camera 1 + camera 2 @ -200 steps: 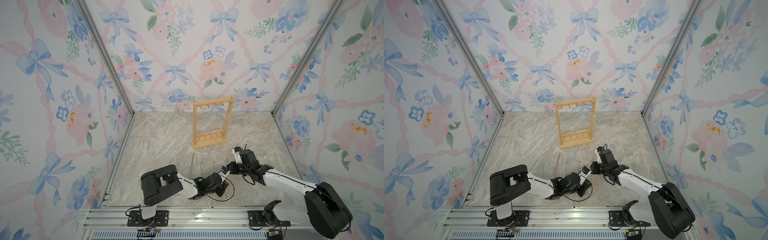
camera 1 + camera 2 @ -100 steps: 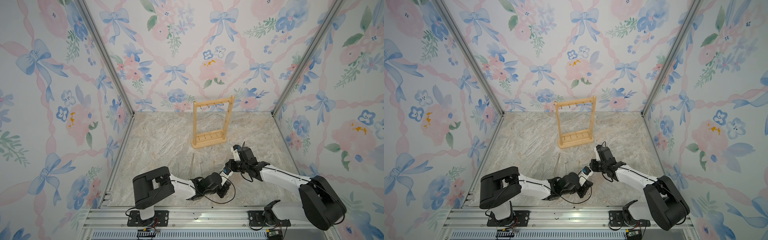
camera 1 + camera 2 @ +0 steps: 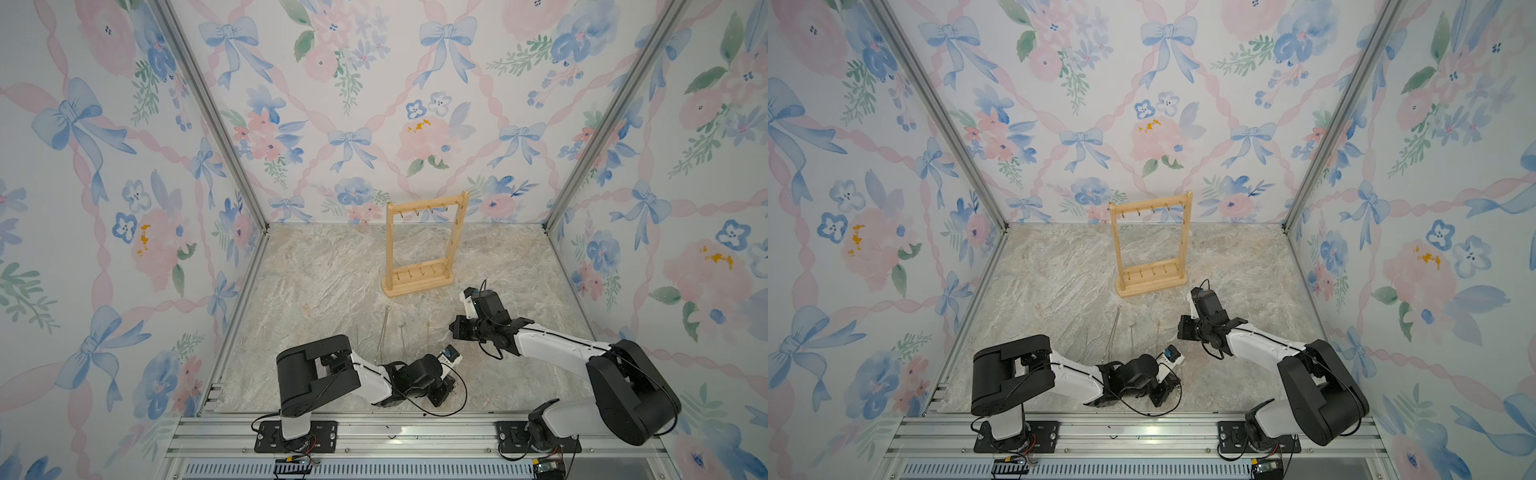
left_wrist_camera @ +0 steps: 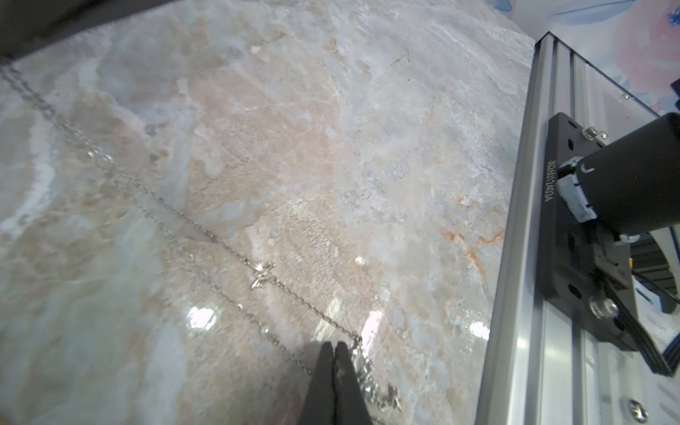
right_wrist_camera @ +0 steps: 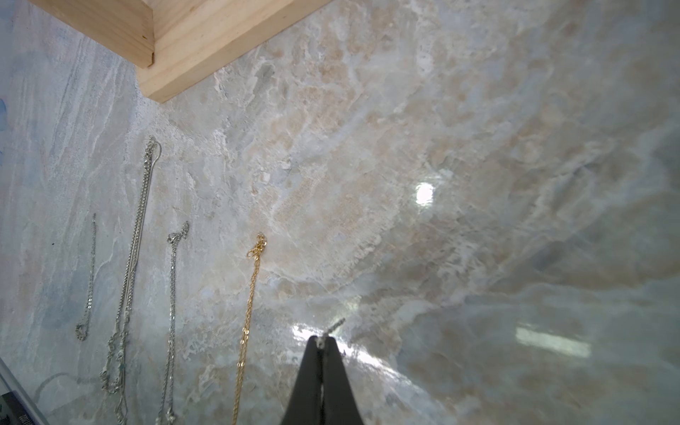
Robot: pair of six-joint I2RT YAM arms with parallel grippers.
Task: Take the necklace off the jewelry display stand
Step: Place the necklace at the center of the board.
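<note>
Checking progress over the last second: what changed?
The left gripper closed at the necklace; the right arm leaned inward. The right gripper stayed shut on a chain end; stand and laid-out chains stayed put.

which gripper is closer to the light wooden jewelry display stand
Right. The right gripper sits close in front of the light wooden jewelry display stand, near its base; the left gripper is farther off, near the aluminium front rail.

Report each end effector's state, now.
Left end effector: closed; pendant necklace lies at its tips, grip cannot be told.
Right end effector: closed, pinching a silver chain end.
</note>
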